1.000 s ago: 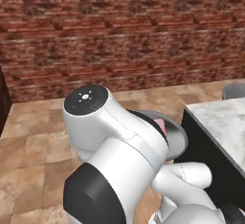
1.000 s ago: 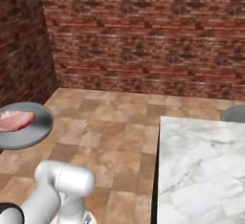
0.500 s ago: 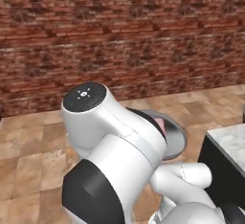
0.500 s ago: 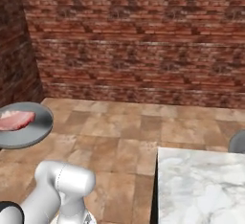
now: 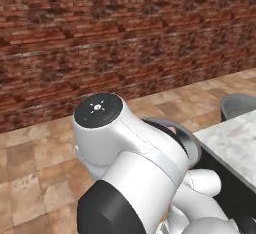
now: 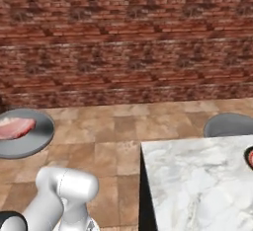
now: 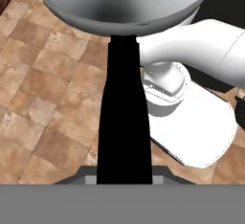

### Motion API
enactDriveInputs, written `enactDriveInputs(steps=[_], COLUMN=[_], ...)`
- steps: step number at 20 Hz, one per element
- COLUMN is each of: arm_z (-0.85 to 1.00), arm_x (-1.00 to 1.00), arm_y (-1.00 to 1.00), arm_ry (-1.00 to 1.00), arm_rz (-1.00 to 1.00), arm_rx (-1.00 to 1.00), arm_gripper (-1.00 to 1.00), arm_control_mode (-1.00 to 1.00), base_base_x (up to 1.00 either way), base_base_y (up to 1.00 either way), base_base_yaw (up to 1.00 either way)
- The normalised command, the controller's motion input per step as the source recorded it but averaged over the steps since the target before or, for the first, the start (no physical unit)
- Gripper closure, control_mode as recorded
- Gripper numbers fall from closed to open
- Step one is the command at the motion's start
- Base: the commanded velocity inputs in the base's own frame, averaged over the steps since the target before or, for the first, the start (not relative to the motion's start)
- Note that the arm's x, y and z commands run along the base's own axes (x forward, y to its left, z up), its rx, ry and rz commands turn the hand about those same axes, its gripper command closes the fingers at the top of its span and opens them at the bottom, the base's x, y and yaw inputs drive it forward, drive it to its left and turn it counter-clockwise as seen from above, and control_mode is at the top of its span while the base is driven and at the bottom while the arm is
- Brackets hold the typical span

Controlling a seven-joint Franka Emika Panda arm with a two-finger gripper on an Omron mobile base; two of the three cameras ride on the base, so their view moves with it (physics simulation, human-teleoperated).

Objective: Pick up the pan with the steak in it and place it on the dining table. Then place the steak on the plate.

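Observation:
The grey pan [image 6: 29, 138] hangs in the air above the tiled floor at the left of the right base view, with the pink steak [image 6: 16, 127] lying in it. In the hand view the pan [image 7: 119, 7] is at the top and its long black handle [image 7: 124, 113] runs straight down into my gripper [image 7: 124, 179], which is shut on it. From the left base view, my arm hides most of the pan [image 5: 187, 140]. The marble dining table [image 6: 197, 180] stands to the right. A red sliver of the plate [image 6: 249, 158] shows at its right edge.
A brick wall [image 6: 128, 42] closes the back, with brown tiled floor [image 6: 113, 126] in front of it. A round grey stool seat [image 6: 228, 125] stands beyond the table's far edge. The table's dark base [image 5: 227, 188] is close to my arm.
The whole picture has shifted, so the base has moved: the left wall corner has left the view and the plate's rim has come in. The pan stays held in the same place relative to me.

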Motion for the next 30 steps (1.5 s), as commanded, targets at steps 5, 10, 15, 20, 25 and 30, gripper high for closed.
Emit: enactDriveInputs(steps=[5,10,15,20,25,30], arm_z=[0.0,0.0,0.0,0.0,0.0,0.0], arm_x=[0.0,0.0,0.0,0.0,0.0,0.0], arm_y=[0.0,0.0,0.0,0.0,0.0,0.0], arm_ry=[0.0,0.0,0.0,0.0,0.0,0.0], arm_rz=[0.0,0.0,0.0,0.0,0.0,0.0], arm_rx=[0.0,0.0,0.0,0.0,0.0,0.0], arm_gripper=[1.0,1.0,1.0,1.0,1.0,1.0], arm_control_mode=[1.0,1.0,1.0,1.0,1.0,1.0], base_base_x=[0.0,0.0,0.0,0.0,0.0,0.0], base_base_y=[0.0,0.0,0.0,0.0,0.0,0.0], base_base_yaw=[-0.5,-0.5,-0.5,-0.5,-0.5,-0.5])
